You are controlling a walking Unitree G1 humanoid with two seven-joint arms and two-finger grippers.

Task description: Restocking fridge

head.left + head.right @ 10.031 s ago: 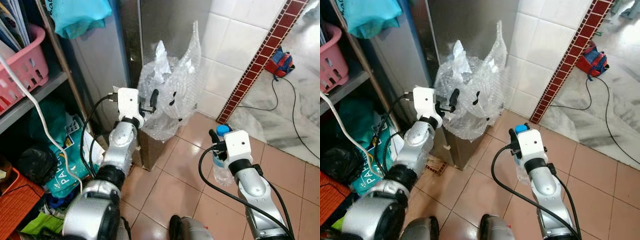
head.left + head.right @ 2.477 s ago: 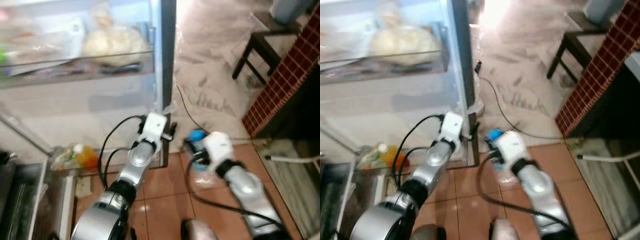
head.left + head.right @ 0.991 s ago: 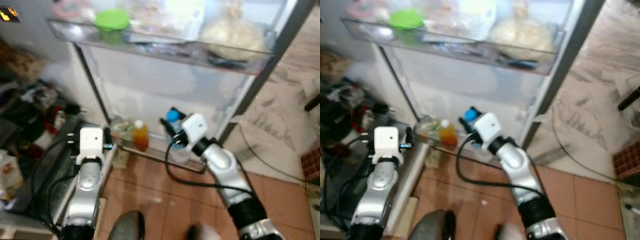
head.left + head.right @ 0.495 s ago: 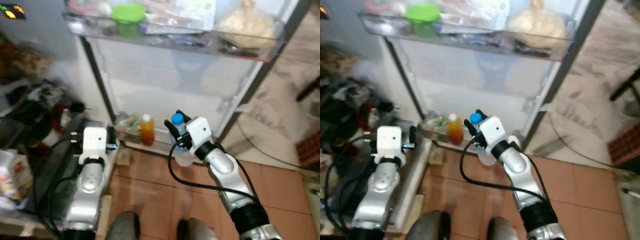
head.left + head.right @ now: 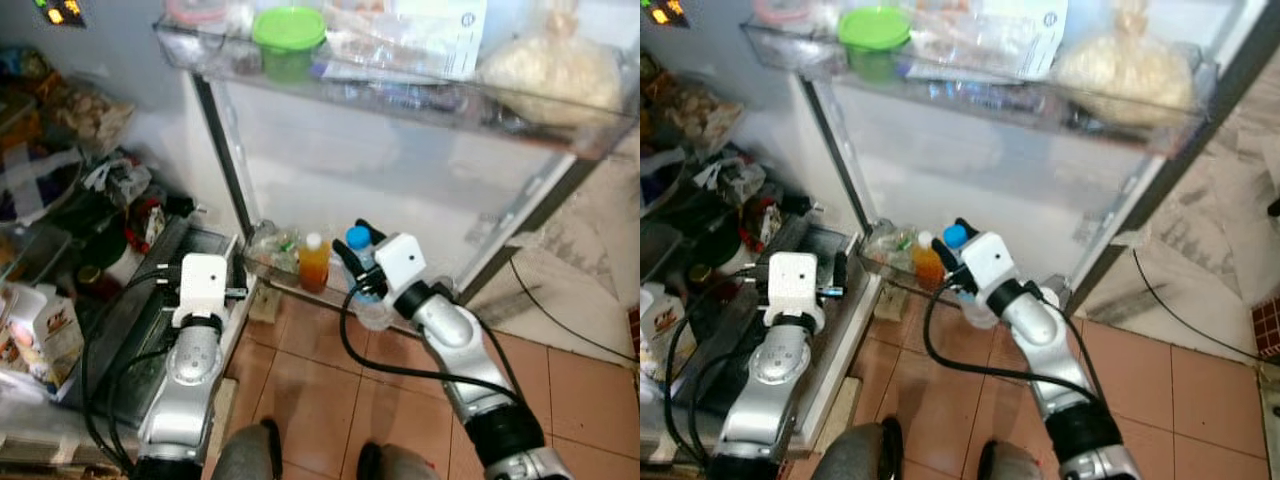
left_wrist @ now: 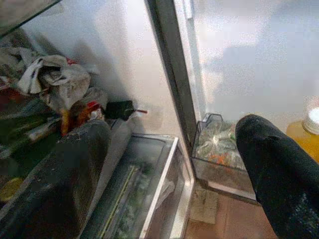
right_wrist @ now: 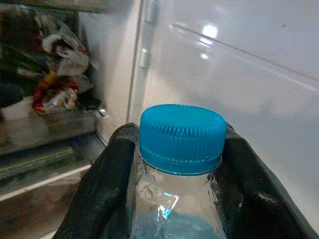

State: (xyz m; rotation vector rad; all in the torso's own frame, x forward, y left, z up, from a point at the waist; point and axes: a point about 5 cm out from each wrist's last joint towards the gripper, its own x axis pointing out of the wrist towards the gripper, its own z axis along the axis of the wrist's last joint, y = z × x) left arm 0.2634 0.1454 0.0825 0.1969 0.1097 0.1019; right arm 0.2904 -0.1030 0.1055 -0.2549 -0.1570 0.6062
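One water bottle [image 7: 180,164], blue-capped and pinched at the neck by the right tool [image 5: 362,262], hangs just beside the orange bottle [image 5: 313,263] on the lower door shelf [image 5: 270,272] and could knock it over going in; left tool [image 6: 164,174] gapes empty.

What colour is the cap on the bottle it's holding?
Blue; the bottle cap shows best in the right wrist view.

Hidden and cut-off parts at the fridge door

My right wrist covers most of the bottle [image 5: 368,300]; only its blue cap [image 7: 182,135] and a bit of clear body show. The top door shelf [image 5: 400,95] is cut by the edge. The packets in the bottom bin [image 6: 219,154] are too blurred to name.
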